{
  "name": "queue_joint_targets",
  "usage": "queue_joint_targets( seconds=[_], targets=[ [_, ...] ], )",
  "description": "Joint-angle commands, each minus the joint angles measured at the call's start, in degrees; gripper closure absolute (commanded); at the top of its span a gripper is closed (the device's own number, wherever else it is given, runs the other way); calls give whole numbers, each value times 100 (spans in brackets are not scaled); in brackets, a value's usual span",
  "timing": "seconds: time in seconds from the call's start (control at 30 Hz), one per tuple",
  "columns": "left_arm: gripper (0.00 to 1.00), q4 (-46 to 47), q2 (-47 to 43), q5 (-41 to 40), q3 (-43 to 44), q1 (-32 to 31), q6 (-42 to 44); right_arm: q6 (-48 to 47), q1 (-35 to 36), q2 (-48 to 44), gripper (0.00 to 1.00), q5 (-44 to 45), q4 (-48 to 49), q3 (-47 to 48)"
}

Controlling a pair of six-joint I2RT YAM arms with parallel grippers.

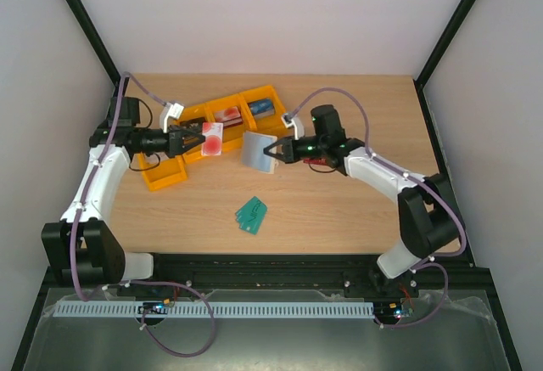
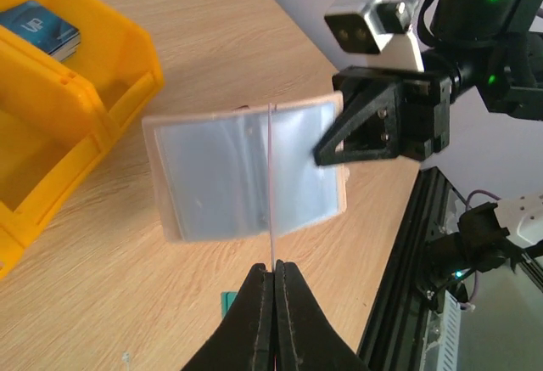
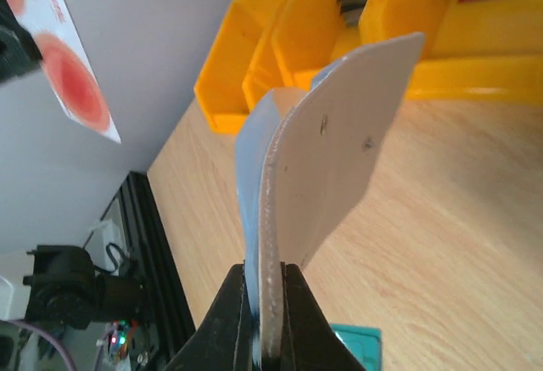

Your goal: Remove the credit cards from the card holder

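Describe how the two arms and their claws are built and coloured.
Both arms have white link shells with black joints and bases; the left arm and right arm each trail a purple-grey cable. Each carries a white camera block near the wrist. The left claw and right claw have black tapered fingers. Green lights glow on the right wrist.

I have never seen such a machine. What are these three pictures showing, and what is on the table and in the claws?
Two white robot arms stand at a wooden table. One picture looks down from above; the other two come from cameras on each wrist. The left gripper is shut on a pale card with red spots, seen edge-on in its own camera. The right gripper is shut on the open card holder, lifted off the table. Yellow bins stand behind, and green cards lie on the table.
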Motion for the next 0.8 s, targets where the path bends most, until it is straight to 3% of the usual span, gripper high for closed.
queue_joint_targets(
  seconds=[0.0, 0.13, 0.3, 0.33, 0.37, 0.4, 0.47, 0.5, 0.6, 0.67, 0.77],
  targets=[
    [98, 2, -152, -195, 142, 14, -25, -24, 702, 313, 98, 45, -134, 361],
    [98, 21, -179, -208, 158, 62, -94, 491, 1172, 895, 98, -559, 332, 703],
    [98, -58, -252, -244, 88, 56, 37, 9, 1080, 1742, 95, -19, -1203, 861],
    [98, -88, -248, -336, 86, 31, 90, -151, 1075, 1878, 81, 311, -1592, 916],
    [98, -128, -256, -497, 86, -28, 175, -311, 1056, 1964, 55, 698, -2003, 978],
    [98, -177, -261, -714, 93, -123, 274, -408, 997, 1946, 37, 1151, -2261, 1010],
    [98, -325, -263, -1094, 104, -352, 540, -399, 762, 1655, 5, 1886, -2430, 891],
    [98, -416, -257, -1150, 103, -458, 675, -391, 701, 1415, 1, 2296, -2463, 872],
    [98, -837, -205, -913, 165, -735, 1141, -652, 631, 706, 1, 3245, -2492, 996],
    [98, -1207, -137, -752, 290, -921, 1558, -957, 633, 203, 1, 2927, -2225, 968],
    [98, -1743, -93, -484, 461, -1128, 2195, -1499, 684, -396, 1, 1449, -1609, 750]
  ],
)
